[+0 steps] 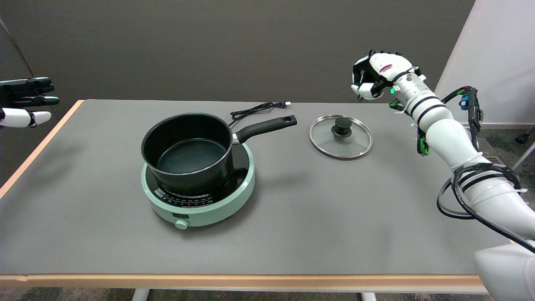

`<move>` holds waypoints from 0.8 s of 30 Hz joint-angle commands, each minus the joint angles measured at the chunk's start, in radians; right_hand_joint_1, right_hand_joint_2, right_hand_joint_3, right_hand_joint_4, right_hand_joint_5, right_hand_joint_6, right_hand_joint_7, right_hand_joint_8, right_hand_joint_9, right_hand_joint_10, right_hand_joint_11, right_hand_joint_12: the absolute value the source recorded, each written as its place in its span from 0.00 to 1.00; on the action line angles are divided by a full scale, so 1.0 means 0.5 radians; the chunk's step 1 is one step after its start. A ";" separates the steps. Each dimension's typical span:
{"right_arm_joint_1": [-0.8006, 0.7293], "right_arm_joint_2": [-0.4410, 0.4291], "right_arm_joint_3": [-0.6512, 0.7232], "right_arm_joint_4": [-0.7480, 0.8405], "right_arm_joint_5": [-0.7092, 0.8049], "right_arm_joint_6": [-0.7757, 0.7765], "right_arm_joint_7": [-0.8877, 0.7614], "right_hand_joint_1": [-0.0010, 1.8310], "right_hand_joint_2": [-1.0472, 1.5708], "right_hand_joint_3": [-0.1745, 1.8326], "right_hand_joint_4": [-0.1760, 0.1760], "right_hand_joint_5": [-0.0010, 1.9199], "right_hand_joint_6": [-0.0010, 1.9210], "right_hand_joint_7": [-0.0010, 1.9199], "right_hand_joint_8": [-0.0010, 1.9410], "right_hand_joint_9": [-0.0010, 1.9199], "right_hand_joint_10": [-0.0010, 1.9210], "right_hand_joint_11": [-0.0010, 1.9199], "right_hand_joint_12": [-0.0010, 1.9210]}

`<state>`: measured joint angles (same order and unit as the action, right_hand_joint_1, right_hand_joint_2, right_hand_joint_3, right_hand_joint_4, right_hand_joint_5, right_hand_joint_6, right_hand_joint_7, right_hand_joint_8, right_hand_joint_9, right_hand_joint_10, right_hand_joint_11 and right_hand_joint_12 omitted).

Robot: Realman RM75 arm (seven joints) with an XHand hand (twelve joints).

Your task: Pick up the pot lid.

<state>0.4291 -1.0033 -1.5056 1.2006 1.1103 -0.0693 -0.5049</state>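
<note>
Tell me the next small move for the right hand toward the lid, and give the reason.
Probably bring the right hand down and toward the pot until it is over the black knob of the pot lid. The hand is raised in the air beside the lid, holding nothing, and the lid lies flat on the table, knob up and unobstructed.

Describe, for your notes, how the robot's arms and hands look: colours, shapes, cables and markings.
The right arm is a chain of rounded white segments with black bands, loose black cables looping beside it, green clips and a small green light near the wrist. Its right hand is white-shelled with black parts and a small reddish label. Only the left hand shows: black fingers above white ones.
</note>
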 commanded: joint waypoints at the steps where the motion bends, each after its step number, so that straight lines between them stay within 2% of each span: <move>1: -0.026 0.003 0.019 0.072 -0.039 0.243 0.005 0.42 0.68 0.47 0.80 0.40 0.39 0.49 0.25 0.45 0.43 0.32 0.72; 5: -0.023 0.003 0.017 0.106 -0.150 0.243 0.011 0.43 0.67 0.49 0.74 0.38 0.31 0.46 0.19 0.43 0.40 0.31 0.70; 6: -0.023 0.003 0.012 0.112 -0.169 0.242 0.013 0.42 0.65 0.55 0.73 0.36 0.27 0.42 0.16 0.41 0.36 0.28 0.67; 8: -0.028 0.002 0.007 0.114 -0.175 0.253 0.013 0.44 0.64 0.53 0.75 0.33 0.17 0.36 0.12 0.35 0.26 0.23 0.57; 10: -0.040 -0.003 0.013 0.110 -0.175 0.278 0.013 0.44 0.62 0.55 0.72 0.30 0.14 0.33 0.11 0.31 0.22 0.18 0.43; 11: -0.050 -0.003 0.014 0.105 -0.175 0.318 0.016 0.41 0.59 0.55 0.69 0.25 0.11 0.28 0.09 0.26 0.20 0.13 0.36; 12: -0.061 -0.003 0.016 0.101 -0.174 0.363 0.027 0.40 0.58 0.55 0.68 0.23 0.09 0.25 0.09 0.23 0.19 0.11 0.33; 17: -0.090 -0.005 0.019 0.078 -0.162 0.532 0.144 0.39 0.58 0.55 0.67 0.21 0.09 0.25 0.09 0.23 0.18 0.10 0.32; 20: -0.079 0.008 -0.003 0.055 -0.175 0.465 0.180 0.40 0.59 0.54 0.67 0.23 0.10 0.28 0.10 0.27 0.17 0.13 0.32; 24: -0.038 0.049 -0.098 -0.052 -0.246 0.350 0.277 0.41 0.60 0.54 0.67 0.24 0.10 0.28 0.10 0.28 0.18 0.14 0.34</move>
<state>0.4046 -1.0031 -1.4993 1.2390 1.0453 0.0971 -0.4727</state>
